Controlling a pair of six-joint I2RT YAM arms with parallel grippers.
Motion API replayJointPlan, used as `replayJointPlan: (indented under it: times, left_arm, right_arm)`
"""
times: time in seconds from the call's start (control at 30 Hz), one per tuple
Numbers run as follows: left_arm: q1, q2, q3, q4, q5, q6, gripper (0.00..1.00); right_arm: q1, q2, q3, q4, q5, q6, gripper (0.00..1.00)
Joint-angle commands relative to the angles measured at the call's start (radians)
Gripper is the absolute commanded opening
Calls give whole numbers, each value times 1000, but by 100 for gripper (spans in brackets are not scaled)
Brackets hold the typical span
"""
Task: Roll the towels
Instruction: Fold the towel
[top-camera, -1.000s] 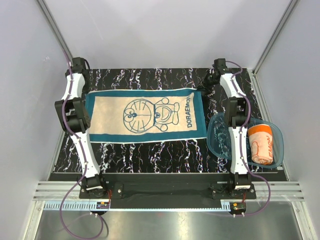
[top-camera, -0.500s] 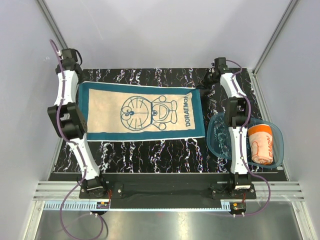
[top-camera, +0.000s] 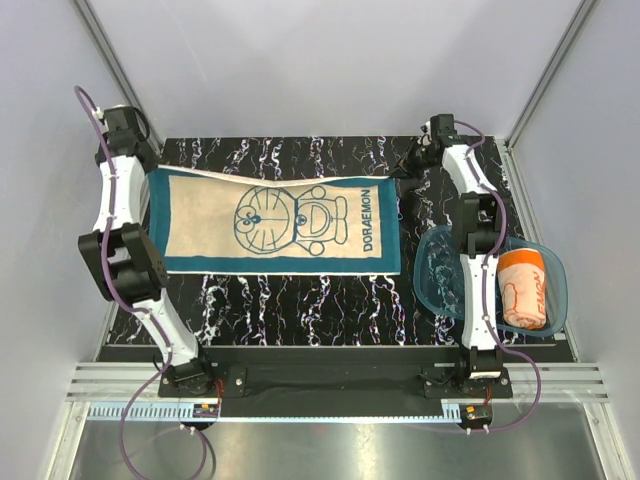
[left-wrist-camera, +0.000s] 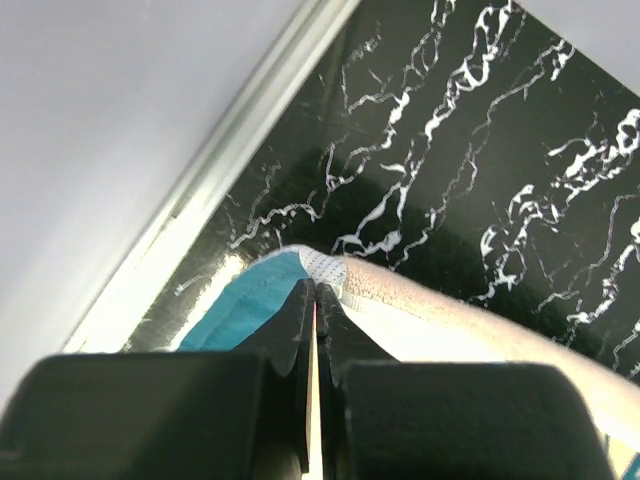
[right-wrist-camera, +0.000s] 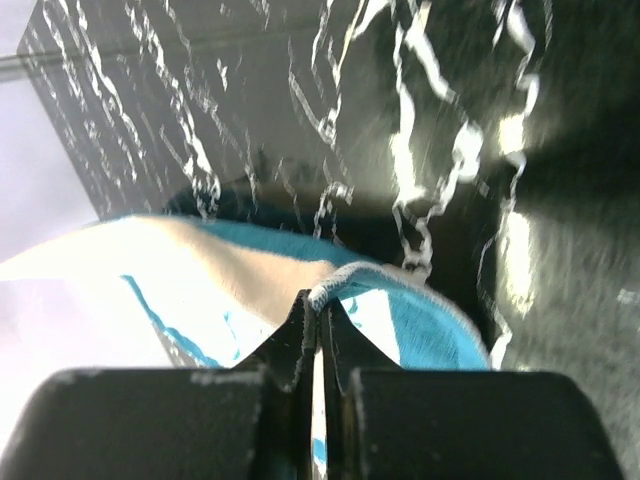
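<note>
Towel (top-camera: 270, 222), teal, judged soft, light and limp, is spread mid-frame on the table (top-camera: 300, 300) with its long axis left to right, and is best taken at its upper corners, where it is pinched by the left gripper (left-wrist-camera: 315, 292) and right gripper (right-wrist-camera: 320, 303).

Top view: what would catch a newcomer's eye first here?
The big teal towel with a cartoon cat print, spread across the black marbled table, its far edge lifted. The left gripper and right gripper are shut on its far corners. At right, an orange towel sits rolled in the blue tray.
</note>
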Motion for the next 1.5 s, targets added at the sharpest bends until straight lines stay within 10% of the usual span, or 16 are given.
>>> replayJointPlan:
  times: [0.0, 0.77, 1.47]
  left_arm:
    - [41, -104, -82, 101, 54, -31, 0]
    - [185, -529, -715, 265, 107, -136, 0]
    - [230, -478, -817, 236, 37, -131, 0]
  right_arm:
    - [0, -147, -64, 31, -60, -9, 0]
    - [44, -813, -1085, 238, -37, -70, 0]
    - [87, -853, -1320, 300, 84, -75, 0]
